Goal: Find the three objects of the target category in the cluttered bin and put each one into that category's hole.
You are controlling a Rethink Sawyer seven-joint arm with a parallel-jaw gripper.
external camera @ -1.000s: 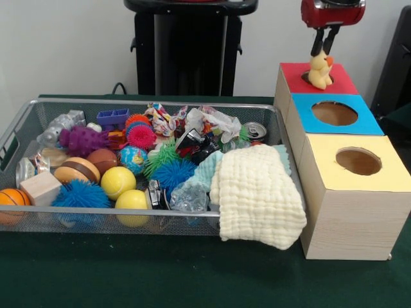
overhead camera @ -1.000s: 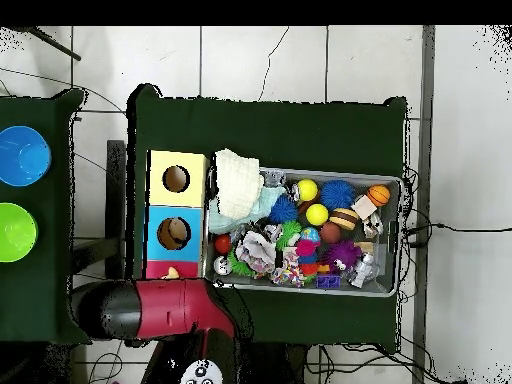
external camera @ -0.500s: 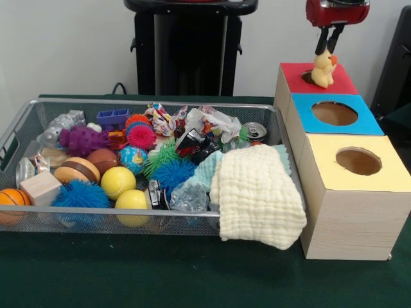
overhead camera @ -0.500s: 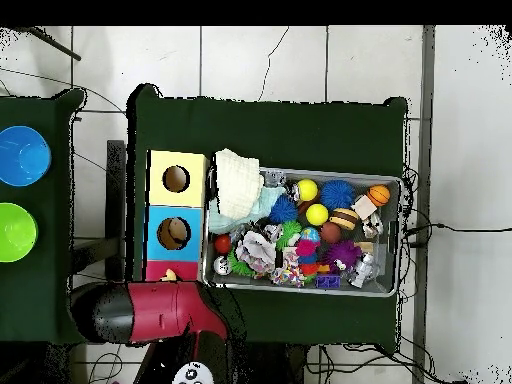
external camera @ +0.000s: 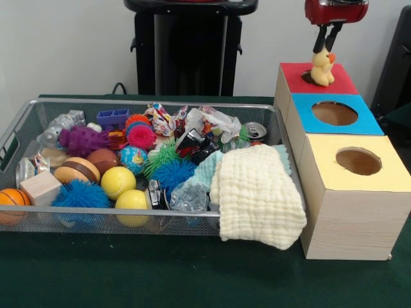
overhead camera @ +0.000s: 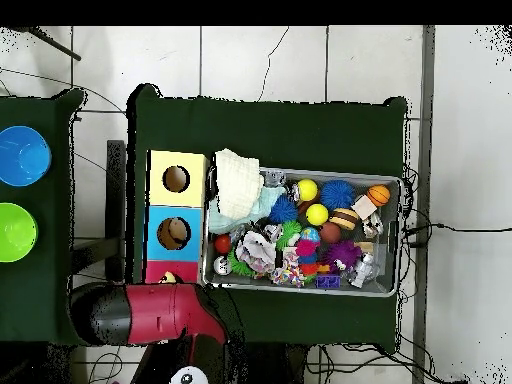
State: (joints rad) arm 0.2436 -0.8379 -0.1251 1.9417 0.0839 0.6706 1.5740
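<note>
A small yellow toy duck (external camera: 321, 68) with an orange beak stands upright over the round hole of the red-topped box (external camera: 345, 81). My gripper (external camera: 325, 49) hangs straight above it, its two dark fingers pinched on the top of the duck's head. In the overhead view the duck (overhead camera: 170, 273) shows as a yellow speck on the red box, and the red arm (overhead camera: 160, 311) hides the gripper. The wire bin (external camera: 154, 102) to the left holds several toys.
A blue-topped box (external camera: 370, 123) and a yellow-topped box (external camera: 385, 183) stand in line in front of the red one. A cream cloth (external camera: 257, 199) drapes over the bin's right corner. In the bin lie yellow balls (external camera: 118, 182), spiky balls and a can (external camera: 255, 131).
The gripper and the duck have barely moved, and still sit at about the same height over the red box's hole. The bin's contents have not moved.
</note>
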